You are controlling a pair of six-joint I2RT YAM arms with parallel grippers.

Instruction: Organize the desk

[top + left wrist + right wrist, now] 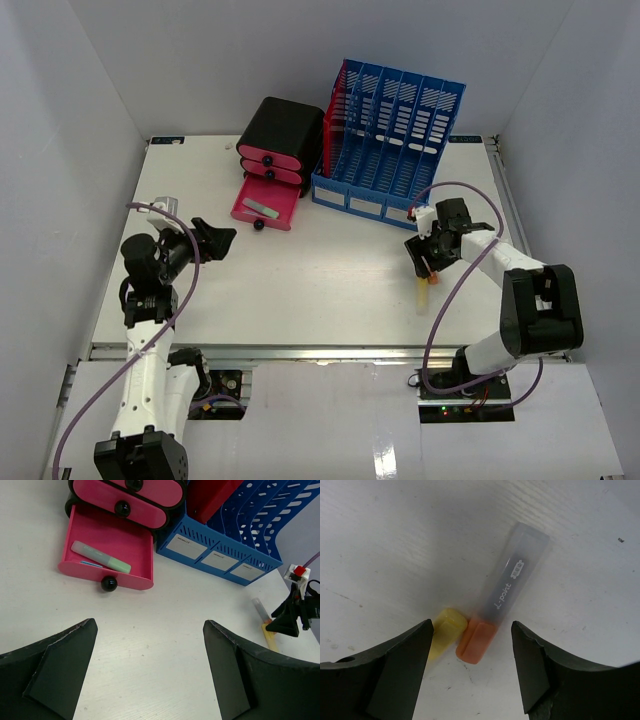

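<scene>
Overhead, the white worktop (300, 290) fills the middle. The left pincer (215, 240) gapes at left, and the right pincer (427, 268), right of centre, hides most of what lies under it.

From the left wrist, an open pink drawer (107, 555) at upper left holds a green highlighter (100, 557).

From the right wrist, the jaws stand apart astride an orange highlighter (500, 605). A yellow highlighter (447, 630) is half hidden behind one finger.

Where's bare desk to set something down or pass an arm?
Free: the middle of the desk, between the open pink drawer and the near rail; the far-left corner beside the drawer unit. Crowded: the back, with the blue file rack, and right of centre, where the right pincer hovers over the orange marker and yellow marker.
</scene>
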